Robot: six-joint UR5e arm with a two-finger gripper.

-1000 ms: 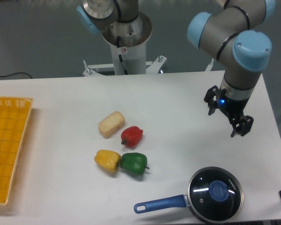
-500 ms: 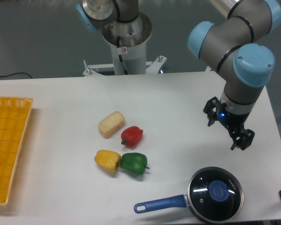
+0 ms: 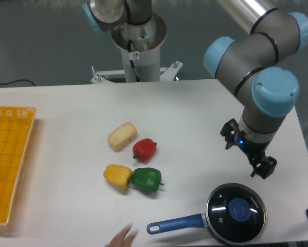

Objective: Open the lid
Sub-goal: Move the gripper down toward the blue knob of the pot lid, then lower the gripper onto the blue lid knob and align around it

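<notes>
White tabletop (image 3: 195,118) is filling most of the view, with a grey wall behind it and the arm's metal base column (image 3: 138,43) standing at the far edge. Hanging over the table's right side, the black two-finger gripper (image 3: 248,154) on the grey and light-blue arm is pointing downward with a small blue light glowing on its body; its fingers are standing apart and nothing is sitting between them. It is hovering in the air, above and slightly behind the pan, touching nothing.

Just in front of the gripper, near the table's front right corner, the round dark glass lid with a metal rim and a round blue knob in its centre (image 3: 239,209) is lying flat and closed on the black saucepan (image 3: 231,237). That saucepan's long blue handle (image 3: 175,224) is pointing left along the front edge.

Further left, in the middle of the table, a red bell pepper (image 3: 144,148) is lying just beside a pale, bread-like oblong block (image 3: 122,136). In front of them, a green bell pepper (image 3: 146,179) and a yellow bell pepper (image 3: 118,175) are touching side by side. At the bottom edge, left of the handle tip, blurred fingers of a person's hand (image 3: 120,239) are reaching into view. Far left, a yellow-orange wire basket (image 3: 10,154) is resting on the table.
</notes>
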